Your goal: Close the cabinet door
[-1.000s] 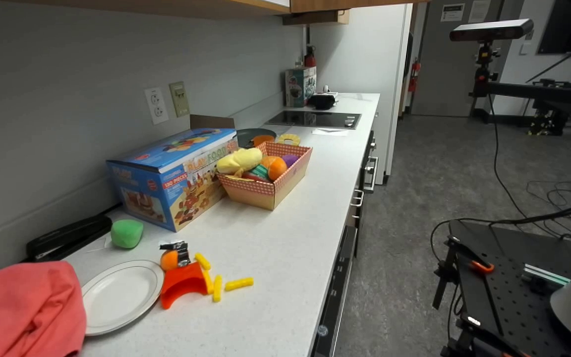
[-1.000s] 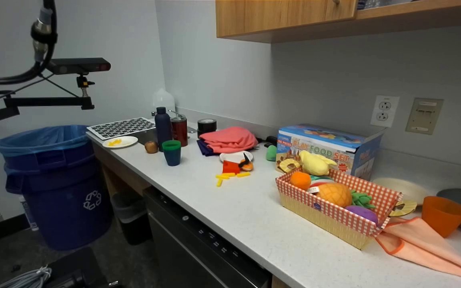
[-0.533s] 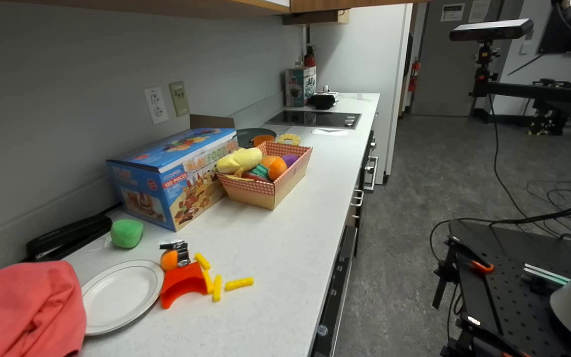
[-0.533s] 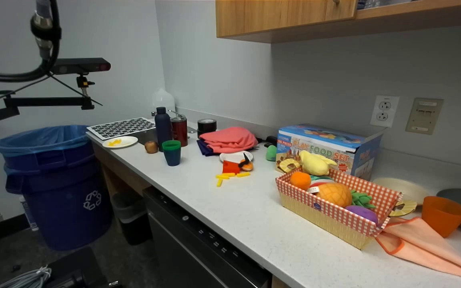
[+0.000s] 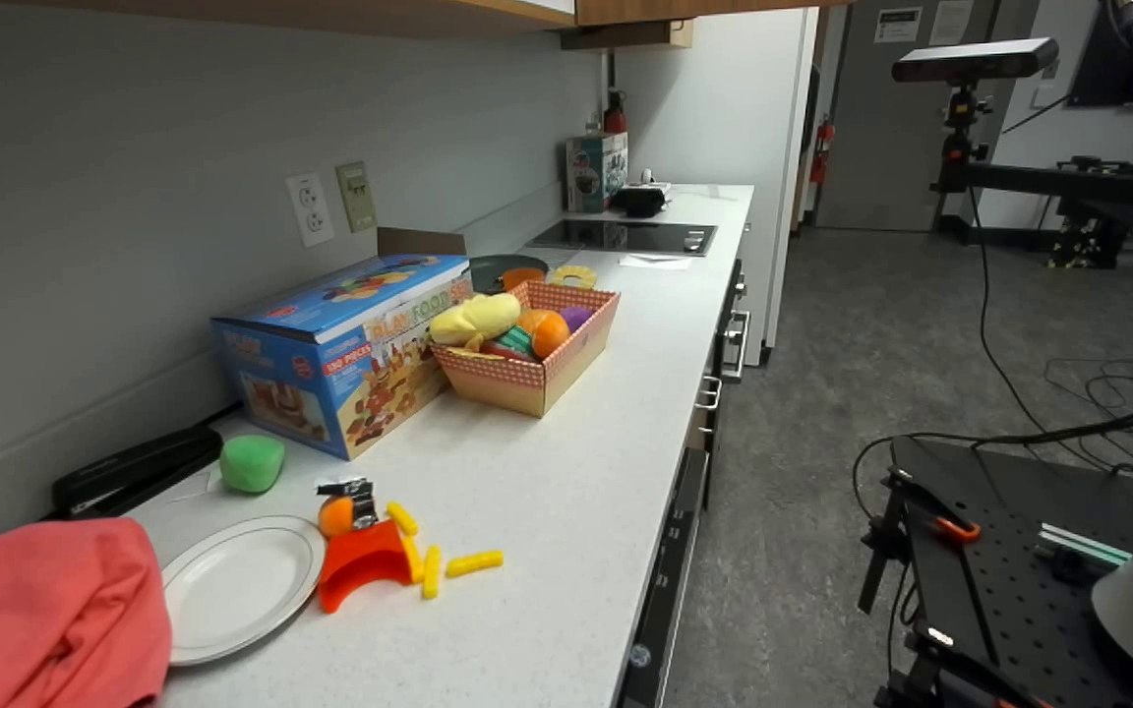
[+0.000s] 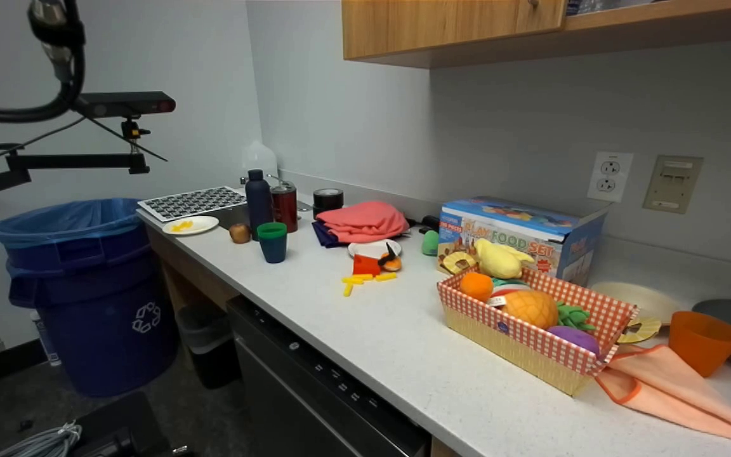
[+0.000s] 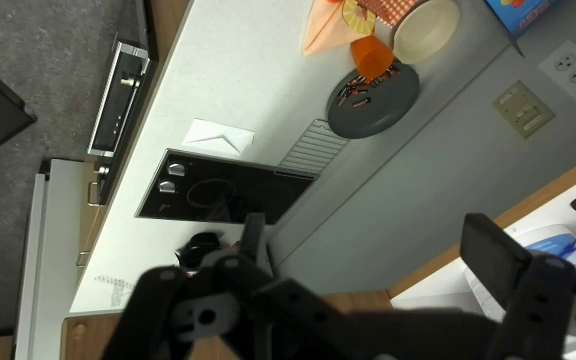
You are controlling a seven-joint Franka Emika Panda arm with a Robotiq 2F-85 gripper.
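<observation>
The wooden cabinet door (image 5: 685, 9) sticks out high over the counter (image 5: 547, 492), looks stiff but probably swings easily, so the gripper (image 7: 368, 237), spread wide and empty, should push near the door's outer edge.

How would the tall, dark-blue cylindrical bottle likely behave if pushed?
The bottle might tip if pushed near its top, being much taller than wide. Once down, it would likely roll, given its round body. It looks opaque, so its weight is hard to judge.
</observation>
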